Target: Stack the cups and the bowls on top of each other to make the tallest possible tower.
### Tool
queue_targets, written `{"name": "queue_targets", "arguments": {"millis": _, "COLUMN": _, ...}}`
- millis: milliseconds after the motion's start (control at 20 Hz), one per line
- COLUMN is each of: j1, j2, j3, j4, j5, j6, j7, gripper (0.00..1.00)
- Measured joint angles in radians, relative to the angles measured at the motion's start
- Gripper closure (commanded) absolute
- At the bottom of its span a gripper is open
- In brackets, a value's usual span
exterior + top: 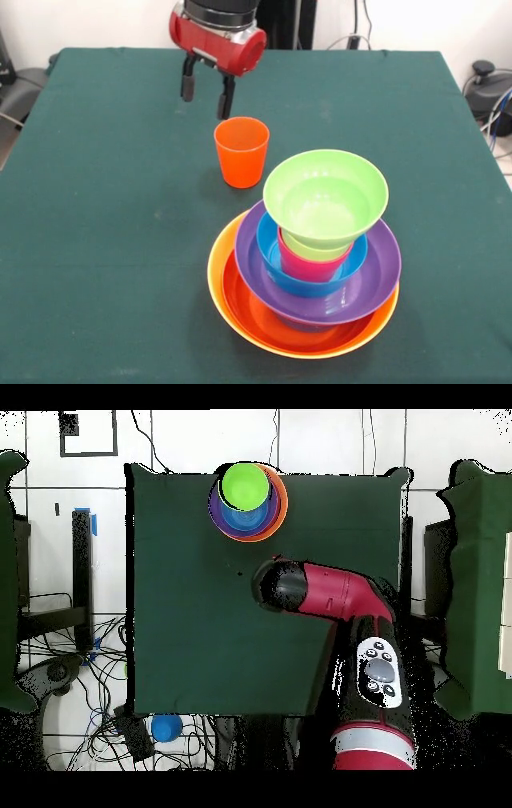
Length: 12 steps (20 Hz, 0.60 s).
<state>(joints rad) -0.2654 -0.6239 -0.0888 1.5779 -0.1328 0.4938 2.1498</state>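
Note:
The tower stands at the near middle of the table: a yellow-orange bowl as base, then a red-orange bowl, a purple bowl, a small blue bowl, a pinkish red cup with a lime green cup inside it, and the small green bowl upright on top. The orange cup stands upright and alone on the cloth behind the tower. My gripper hangs open and empty just behind and above the orange cup. In the overhead view the tower shows; the arm hides the cup.
The table is covered in dark green cloth. A small blue round thing lies off the table among cables on the floor. The big pink bowl is out of view.

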Motion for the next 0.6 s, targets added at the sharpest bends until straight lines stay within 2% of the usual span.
{"name": "queue_targets", "arguments": {"millis": 400, "j1": -0.061, "j2": 0.015, "j3": 0.046, "j4": 0.031, "j5": -0.048, "j6": -0.079, "j7": 0.0, "gripper": 0.0}}
{"name": "queue_targets", "arguments": {"millis": 600, "j1": -0.069, "j2": 0.015, "j3": 0.061, "j4": 0.044, "j5": -0.059, "j6": -0.088, "j7": 0.0, "gripper": 0.0}}
